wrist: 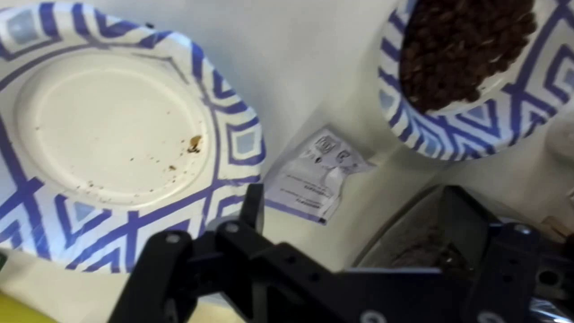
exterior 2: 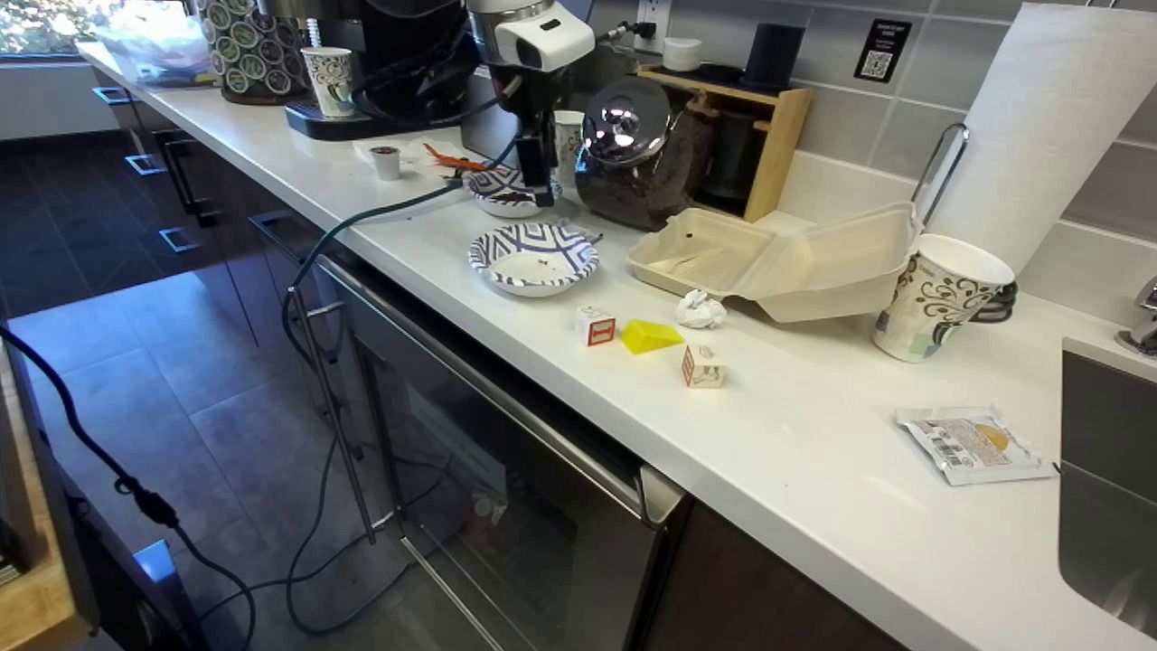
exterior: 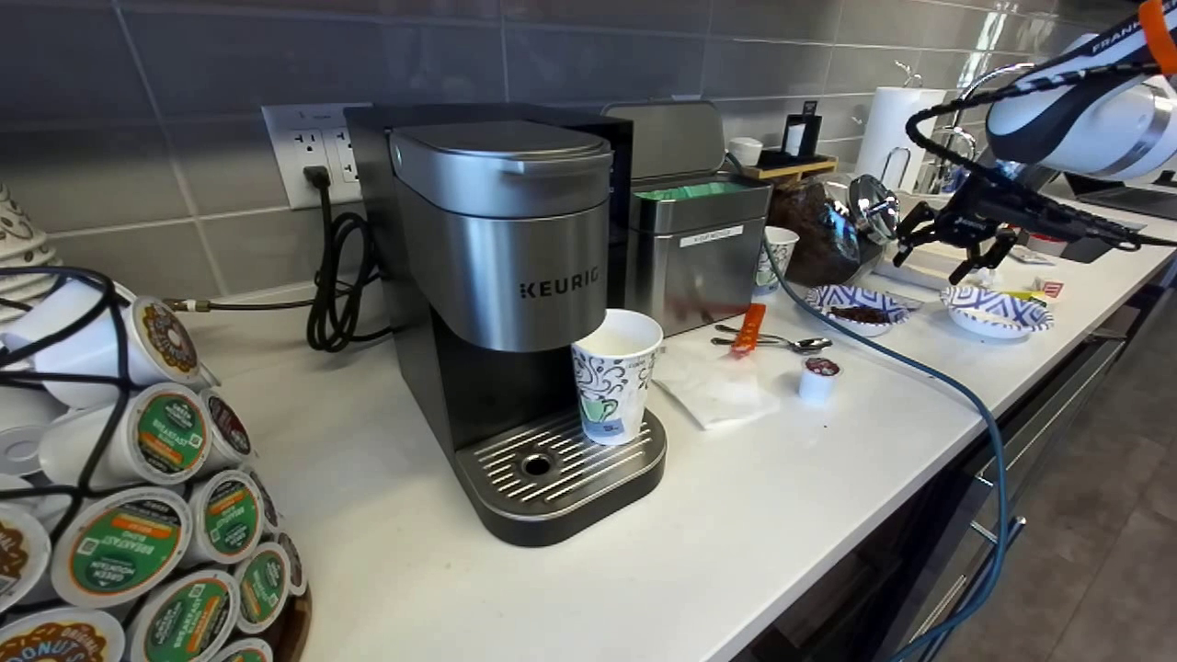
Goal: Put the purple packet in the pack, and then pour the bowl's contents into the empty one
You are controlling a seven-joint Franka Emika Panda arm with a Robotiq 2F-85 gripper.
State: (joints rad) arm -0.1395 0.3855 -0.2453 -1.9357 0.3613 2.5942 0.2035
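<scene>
The purple packet (wrist: 309,179), white with a purple edge stripe, lies on the counter between the two bowls. In an exterior view only a bit of it (exterior 2: 586,232) shows behind the wide bowl. The smaller bowl (wrist: 475,139), also in both exterior views (exterior: 864,296) (exterior 2: 502,209), holds dark brown beans. The wider, empty one (wrist: 112,112) holds only crumbs and shows in both exterior views (exterior: 998,313) (exterior 2: 533,268). The pack appears to be the packet between the two bowls. My gripper (wrist: 358,202) is open and empty above the counter, its fingers (exterior: 933,262) spread near the packet.
A tilted glass jar (exterior 2: 633,167) of dark contents stands beside the bowls. Blocks (exterior 2: 703,366), a yellow piece (exterior 2: 651,335) and crumpled paper (exterior 2: 700,309) lie near an open beige clamshell box. A blue cable (exterior: 947,377) crosses the counter. A coffee machine (exterior: 524,276) stands farther along.
</scene>
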